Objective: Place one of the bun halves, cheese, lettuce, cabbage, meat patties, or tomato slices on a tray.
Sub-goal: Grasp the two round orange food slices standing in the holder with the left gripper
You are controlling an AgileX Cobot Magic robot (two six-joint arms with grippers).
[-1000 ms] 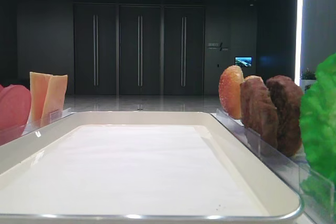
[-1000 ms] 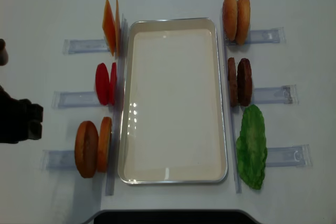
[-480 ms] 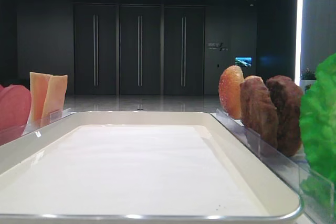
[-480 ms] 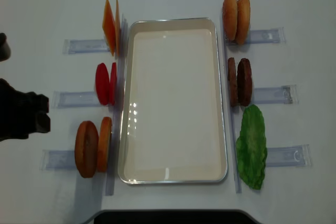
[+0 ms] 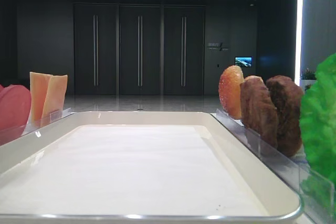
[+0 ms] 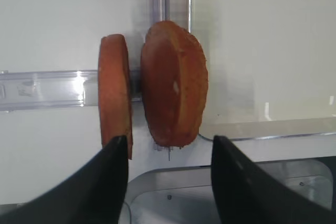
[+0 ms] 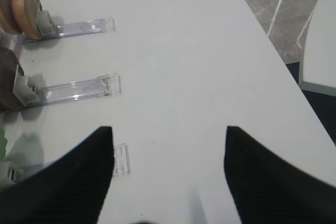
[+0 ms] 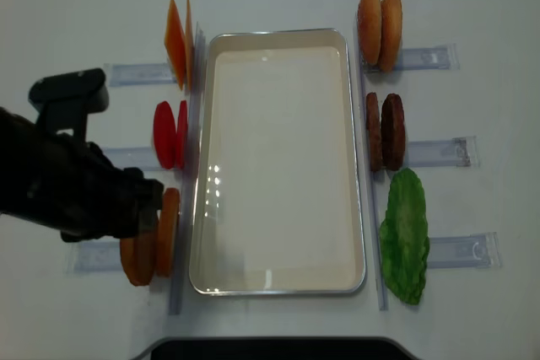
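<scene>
The cream-white tray (image 8: 278, 276) lies in the middle of the table. Two bun halves (image 8: 167, 229) stand on edge in a rack at its lower left. My left gripper (image 8: 145, 206) hovers over them, open. In the left wrist view the left gripper (image 6: 169, 142) has one dark finger on each side of the thicker bun half (image 6: 175, 85), holding nothing. The thinner bun half (image 6: 114, 90) stands just left of it. Cheese (image 8: 177, 42), tomato slices (image 8: 169, 134), meat patties (image 8: 386, 131) and lettuce (image 8: 404, 235) flank the tray. My right gripper (image 7: 168, 132) is open over bare table.
More bun halves (image 8: 379, 27) stand at the tray's upper right. Clear plastic racks (image 7: 79, 88) stick out from both sides of the tray. The table's right edge (image 7: 273, 51) drops to the floor, beside a white panel (image 7: 320, 51). A rounded grey-white surface (image 6: 220, 192) lies below the table's near edge.
My left arm has swung in from the left edge of the table and now hangs over the lower-left bun halves. Nothing else has moved.
</scene>
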